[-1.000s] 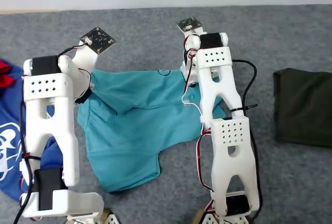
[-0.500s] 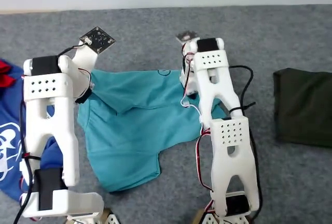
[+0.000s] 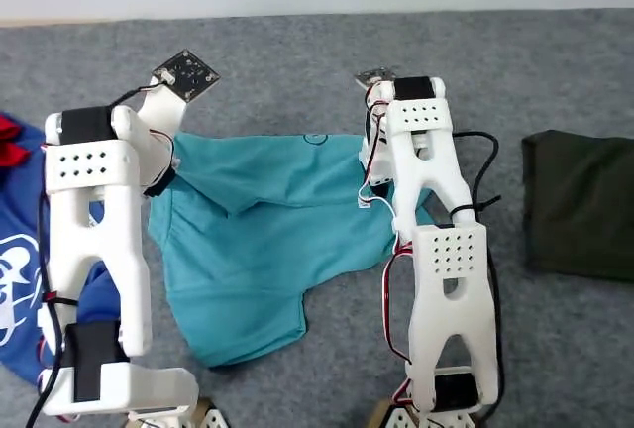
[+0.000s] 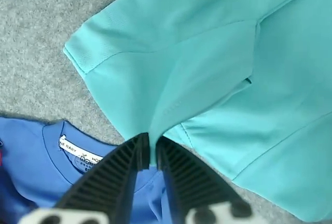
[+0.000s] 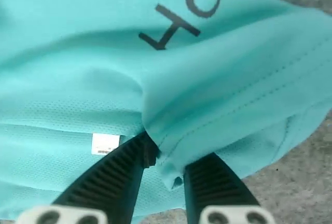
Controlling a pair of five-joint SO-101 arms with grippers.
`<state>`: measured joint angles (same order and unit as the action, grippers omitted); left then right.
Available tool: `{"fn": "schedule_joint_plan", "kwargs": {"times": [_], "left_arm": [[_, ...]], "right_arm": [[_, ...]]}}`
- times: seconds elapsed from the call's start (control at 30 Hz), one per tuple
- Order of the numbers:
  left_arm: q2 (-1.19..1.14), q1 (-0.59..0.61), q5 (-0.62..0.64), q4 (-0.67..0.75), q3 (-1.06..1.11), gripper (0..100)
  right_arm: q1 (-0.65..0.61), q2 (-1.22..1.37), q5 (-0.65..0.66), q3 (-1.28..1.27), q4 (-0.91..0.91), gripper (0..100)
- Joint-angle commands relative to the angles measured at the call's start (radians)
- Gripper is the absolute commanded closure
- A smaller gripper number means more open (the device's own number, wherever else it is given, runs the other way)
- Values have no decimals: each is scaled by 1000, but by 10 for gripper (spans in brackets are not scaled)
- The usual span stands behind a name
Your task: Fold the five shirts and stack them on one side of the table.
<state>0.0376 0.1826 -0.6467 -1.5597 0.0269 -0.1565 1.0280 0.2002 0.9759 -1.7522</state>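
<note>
Teal shirt (image 3: 267, 240): it lies partly spread at the centre of the high view on the grey tabletop (image 3: 297, 61).
Left fingers (image 4: 141, 146): nearly closed, nipping a thin raised ridge of teal cloth beside the sleeve hem.
Right fingers (image 5: 136, 156): slightly apart, clamped on a bunched fold of the same shirt.
Step in hand: probably a two-point fold. Lift both pinches evenly and carry them together, or the cloth will skew. The left pinch looks thin and may slip.
Wrist views: these show you both pinches, and the blue shirt (image 4: 36, 167) touching the teal sleeve. Avoid snagging it.
High view: the arms hide the pinches. A folded dark green shirt (image 3: 580, 205) sits at the right edge, well apart.
</note>
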Motion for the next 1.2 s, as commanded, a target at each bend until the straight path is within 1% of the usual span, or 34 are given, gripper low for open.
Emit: {"fn": "schedule_joint_plan", "kwargs": {"times": [0.0, 0.1, 0.4, 0.43, 0.57, 0.7, 0.8, 0.93, 1.0, 1.17], "left_arm": [[51, -3, 8, 20, -5, 997], [51, -3, 8, 20, -5, 997], [64, -3, 11, 18, -22, 997], [71, -2, 21, 15, -38, 997], [141, 3, 133, 18, -127, 997], [247, 2, 192, 32, -271, 997], [318, 3, 222, 103, -364, 997], [399, 3, 229, 218, -446, 997], [437, 3, 229, 279, -469, 997], [529, 3, 226, 425, -483, 997]], "right_arm": [[25, -47, 18, 3, -39, 922], [19, -74, 64, 6, -39, 987], [8, -302, 64, 6, -39, 987], [4, -332, 64, 5, -39, 987], [-24, -456, 64, 5, -39, 987], [-30, -588, 64, 5, -39, 988], [-24, -694, 64, 5, -39, 988], [-1, -839, 64, 5, -38, 988], [5, -906, 64, 5, -38, 988], [67, -1056, 64, 5, -36, 988]]}}
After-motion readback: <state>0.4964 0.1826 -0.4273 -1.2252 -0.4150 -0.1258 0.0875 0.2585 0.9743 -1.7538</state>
